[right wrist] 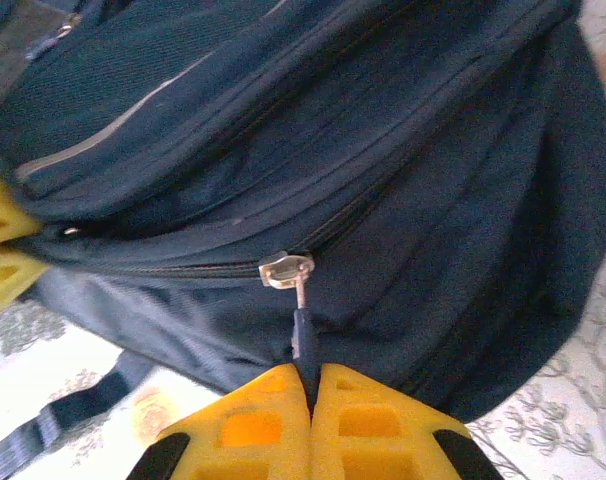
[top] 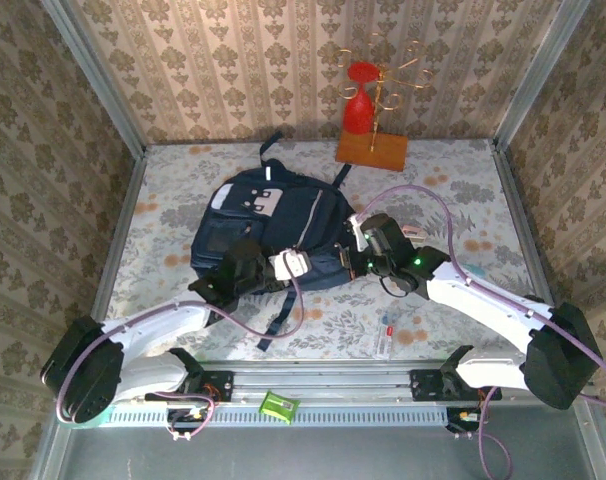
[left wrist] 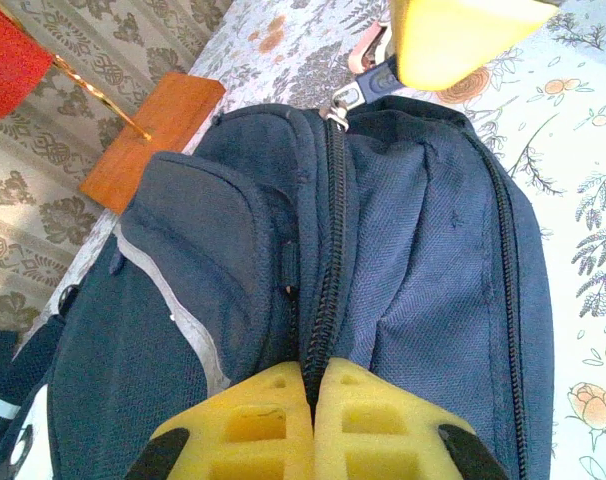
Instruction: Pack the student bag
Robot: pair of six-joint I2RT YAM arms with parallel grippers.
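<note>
**Both pincers clamped along the student bag's zip**

The left gripper [left wrist: 313, 425] has its yellow fingers [left wrist: 248, 430] pressed together on the zipper seam at the near edge of the student bag [top: 273, 225]. The right gripper [right wrist: 311, 415], also pressed together, pinches the zipper pull [right wrist: 301, 335] on the bag's right side. The bag lies flat mid-table on the flowered table [top: 463, 200], just beyond both grippers, with a wooden stand [top: 371, 150] behind it.

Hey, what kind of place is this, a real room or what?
Probably a staged robot test booth, not a home: wallpapered panels in metal framing box in a floral-covered table, and two robot arms are bolted to a rail at its near edge, reaching a navy backpack.
</note>
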